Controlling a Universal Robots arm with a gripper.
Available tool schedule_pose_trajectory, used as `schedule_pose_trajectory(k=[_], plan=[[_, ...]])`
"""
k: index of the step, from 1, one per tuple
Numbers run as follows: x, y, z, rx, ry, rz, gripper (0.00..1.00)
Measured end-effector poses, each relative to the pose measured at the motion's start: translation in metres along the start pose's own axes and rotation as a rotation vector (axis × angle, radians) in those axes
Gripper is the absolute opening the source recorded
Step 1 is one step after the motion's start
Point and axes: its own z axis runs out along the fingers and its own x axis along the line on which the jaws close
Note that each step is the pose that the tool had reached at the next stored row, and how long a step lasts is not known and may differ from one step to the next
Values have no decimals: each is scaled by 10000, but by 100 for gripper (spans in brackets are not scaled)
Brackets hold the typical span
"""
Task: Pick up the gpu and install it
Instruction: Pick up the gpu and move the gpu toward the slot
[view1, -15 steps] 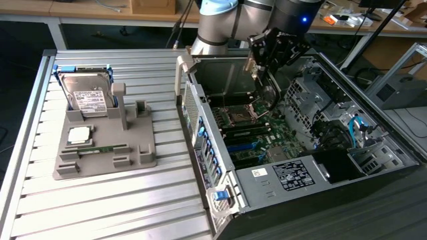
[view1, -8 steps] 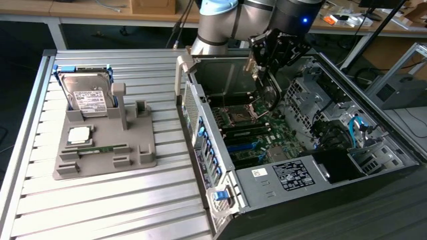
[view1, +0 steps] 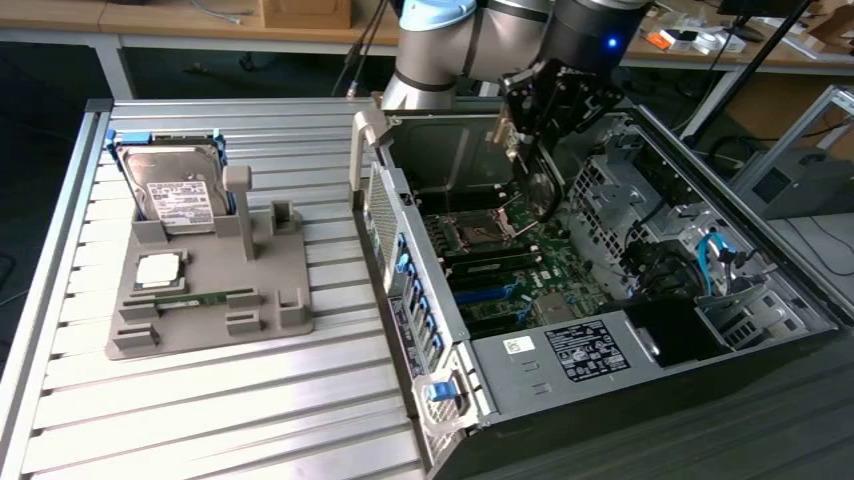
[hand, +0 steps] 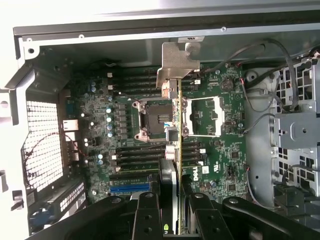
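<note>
The gpu (hand: 179, 131) appears edge-on in the wrist view as a thin card, with its silver metal bracket (hand: 176, 61) at the far end. My gripper (hand: 175, 202) is shut on the card, one black finger (hand: 148, 212) on each side of it. The card hangs over the green motherboard (hand: 125, 127), over the processor socket and its opened metal frame. In the exterior view my gripper (view1: 531, 118) is lowered into the open computer case (view1: 441, 370) near its rear wall, and the gpu (view1: 507, 132) shows below the fingers.
A grey holder (view1: 214, 325) on the slatted table at the exterior view's left carries a silver hard drive (view1: 180, 192), a processor chip (view1: 158, 268) and a memory stick (view1: 200, 298). Cables (view1: 714, 255) and drive cages crowd the case's right side.
</note>
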Motion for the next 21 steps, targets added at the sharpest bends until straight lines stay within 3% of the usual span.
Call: schedule_pose_trajectory(k=[21], plan=[[-122,7,75,1,0,0,27]])
